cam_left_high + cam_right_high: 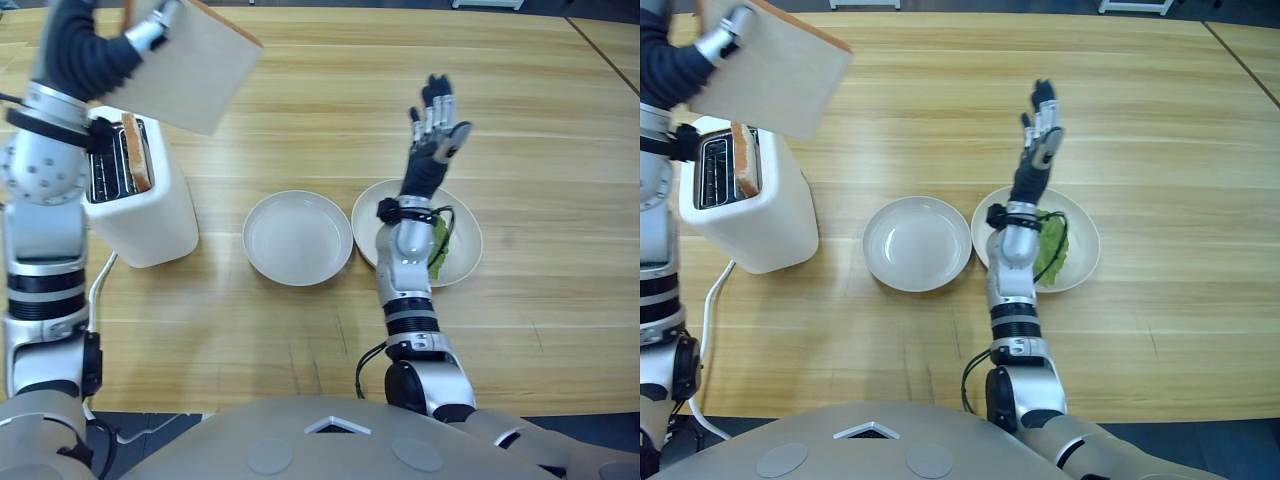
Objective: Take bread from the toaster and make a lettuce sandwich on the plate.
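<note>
A white toaster (150,215) stands at the left with one bread slice (136,152) upright in a slot. High above it my left hand (150,32) has hold of a second bread slice (190,72), held tilted in the air. An empty white plate (298,237) lies at the table's middle. To its right a second plate (1080,235) holds a lettuce leaf (1050,250). My right hand (436,122) stands open, fingers pointing away, just beyond that plate, with its forearm lying over the plate and part of the leaf.
The toaster's white cable (710,300) trails toward the near table edge at the left. Bare wooden tabletop (540,130) stretches to the far side and to the right.
</note>
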Robot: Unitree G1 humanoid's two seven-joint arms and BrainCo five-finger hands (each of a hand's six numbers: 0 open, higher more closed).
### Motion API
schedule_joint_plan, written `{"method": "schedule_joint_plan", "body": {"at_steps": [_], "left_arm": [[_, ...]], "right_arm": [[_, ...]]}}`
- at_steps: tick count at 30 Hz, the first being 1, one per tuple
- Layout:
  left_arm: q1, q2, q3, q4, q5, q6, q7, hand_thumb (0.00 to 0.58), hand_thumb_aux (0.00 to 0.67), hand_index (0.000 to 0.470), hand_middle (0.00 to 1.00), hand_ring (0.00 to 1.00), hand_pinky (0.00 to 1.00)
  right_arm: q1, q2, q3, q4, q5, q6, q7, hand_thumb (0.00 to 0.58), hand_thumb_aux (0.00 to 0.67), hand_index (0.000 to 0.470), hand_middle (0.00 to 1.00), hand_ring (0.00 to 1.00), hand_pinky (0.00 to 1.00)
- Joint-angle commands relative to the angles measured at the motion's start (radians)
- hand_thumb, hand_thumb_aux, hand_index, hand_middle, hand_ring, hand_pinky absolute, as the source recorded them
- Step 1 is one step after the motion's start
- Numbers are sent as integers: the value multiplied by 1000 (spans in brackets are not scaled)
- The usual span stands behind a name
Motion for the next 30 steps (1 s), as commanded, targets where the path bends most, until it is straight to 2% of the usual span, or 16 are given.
{"method": "schedule_joint_plan", "body": {"at_steps": [1, 5, 9, 19, 26, 27, 28, 29, 30], "left_arm": [[48, -123, -143, 73, -4, 5, -38, 580, 670, 470, 0, 0, 0], [96, -225, -231, 221, -3, -29, -46, 580, 670, 470, 0, 0, 0], [138, -273, -273, 312, 3, -57, -59, 580, 670, 470, 0, 0, 0], [138, -234, -409, 500, 147, -75, -163, 580, 670, 470, 0, 0, 0], [59, -235, -450, 674, 286, -121, -76, 580, 665, 466, 0, 0, 0], [52, -234, -453, 683, 303, -125, -62, 496, 415, 291, 0, 0, 0], [46, -234, -455, 688, 317, -127, -51, 496, 415, 291, 0, 0, 0], [42, -235, -457, 690, 327, -129, -43, 0, 0, 0, 0, 0, 0], [39, -236, -456, 687, 334, -130, -39, 0, 0, 0, 0, 0, 0]], "right_arm": [[-6, -37, -44, -36, 14, 17, -12, 0, 0, 0, 0, 0, 0], [-2, -47, -61, -55, 18, 24, -15, 0, 0, 0, 0, 0, 0], [4, -42, -56, -63, 15, 29, -13, 0, 0, 0, 0, 0, 0], [17, -24, -43, -64, 11, 31, -14, 0, 0, 0, 0, 0, 0], [25, -13, -36, -67, 14, 33, -8, 0, 0, 0, 0, 0, 0], [27, -13, -35, -68, 14, 32, -8, 0, 0, 0, 0, 0, 0], [28, -12, -34, -68, 13, 32, -8, 0, 0, 0, 0, 0, 0], [28, -12, -35, -67, 13, 32, -8, 0, 0, 0, 0, 0, 0], [29, -13, -36, -65, 13, 32, -8, 0, 0, 0, 0, 0, 0]]}}
